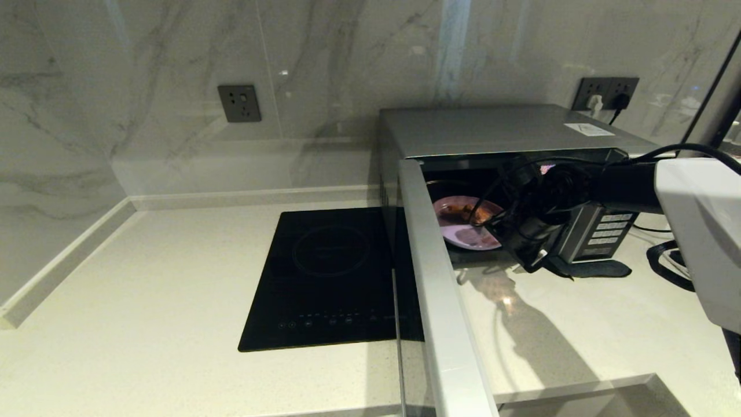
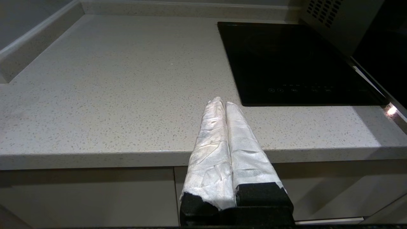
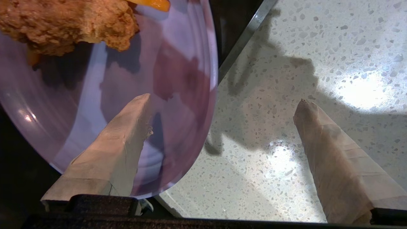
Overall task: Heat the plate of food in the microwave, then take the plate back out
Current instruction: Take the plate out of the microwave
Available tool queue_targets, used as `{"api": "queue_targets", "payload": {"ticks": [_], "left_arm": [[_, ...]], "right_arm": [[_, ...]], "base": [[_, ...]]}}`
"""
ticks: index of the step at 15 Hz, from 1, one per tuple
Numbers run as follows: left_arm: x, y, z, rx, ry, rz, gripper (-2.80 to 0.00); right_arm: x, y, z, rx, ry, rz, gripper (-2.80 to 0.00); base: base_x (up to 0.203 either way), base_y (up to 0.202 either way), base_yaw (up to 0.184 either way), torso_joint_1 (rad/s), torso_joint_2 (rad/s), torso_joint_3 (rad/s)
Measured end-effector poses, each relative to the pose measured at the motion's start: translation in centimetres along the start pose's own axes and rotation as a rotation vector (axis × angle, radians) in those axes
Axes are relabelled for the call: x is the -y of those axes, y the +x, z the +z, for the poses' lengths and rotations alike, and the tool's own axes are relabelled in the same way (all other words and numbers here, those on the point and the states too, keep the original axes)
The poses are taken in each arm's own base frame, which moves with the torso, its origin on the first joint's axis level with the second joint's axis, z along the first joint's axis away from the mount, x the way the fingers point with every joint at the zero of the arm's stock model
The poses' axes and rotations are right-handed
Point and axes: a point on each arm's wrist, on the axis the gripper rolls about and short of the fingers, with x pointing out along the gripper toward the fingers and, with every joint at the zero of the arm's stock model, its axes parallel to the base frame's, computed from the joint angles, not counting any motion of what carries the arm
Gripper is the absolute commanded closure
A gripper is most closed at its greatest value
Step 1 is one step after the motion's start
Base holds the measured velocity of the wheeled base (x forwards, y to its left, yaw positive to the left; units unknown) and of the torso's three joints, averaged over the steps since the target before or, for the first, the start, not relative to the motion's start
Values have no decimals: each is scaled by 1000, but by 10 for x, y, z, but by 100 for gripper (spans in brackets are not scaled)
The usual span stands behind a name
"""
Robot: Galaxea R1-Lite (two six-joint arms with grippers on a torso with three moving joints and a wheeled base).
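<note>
Pale speckled stone makes up the tabletop [image 1: 145, 324], backed by marble wall panels. From the head view, the microwave [image 1: 492, 130] stands open, its door [image 1: 440, 289] swung out toward the camera beside the black induction cooktop [image 1: 330, 278]. The plate of food [image 1: 463, 231] sits at the mouth of the cavity, partly hidden by the right gripper [image 1: 524, 240] reaching in at its near rim.

In the left wrist view, the left gripper [image 2: 222, 105] idles off the tabletop's front edge, its taped jaws pressed together and empty.

In the right wrist view, the jaws stand wide apart: one finger [image 3: 124, 133] lies over the lavender plate, the other over bare stone, so the rim sits between them unclamped. The plate looks glossy and shallow, with a brown fried chicken piece [image 3: 66, 22] and an orange fry [image 3: 152, 3]. I judge a thin pinch on that slick rim could let the plate tilt, spilling food or striking the door.
</note>
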Motion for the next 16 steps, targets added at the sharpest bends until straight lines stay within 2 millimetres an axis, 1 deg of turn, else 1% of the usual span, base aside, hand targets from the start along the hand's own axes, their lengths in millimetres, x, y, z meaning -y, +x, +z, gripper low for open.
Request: {"api": "queue_targets", "payload": {"ticks": [1,9,16], "left_arm": [[0,0,0,0,0,0,0],[0,0,0,0,0,0,0],[0,0,0,0,0,0,0]], "right_arm": [[0,0,0,0,-2,-1,0],[-2,-1,1,6,-11,18,0],[-4,-14,2,10,-10,42,0]], "base": [[0,0,0,0,0,0],[0,0,0,0,0,0],[0,0,0,0,0,0]]}}
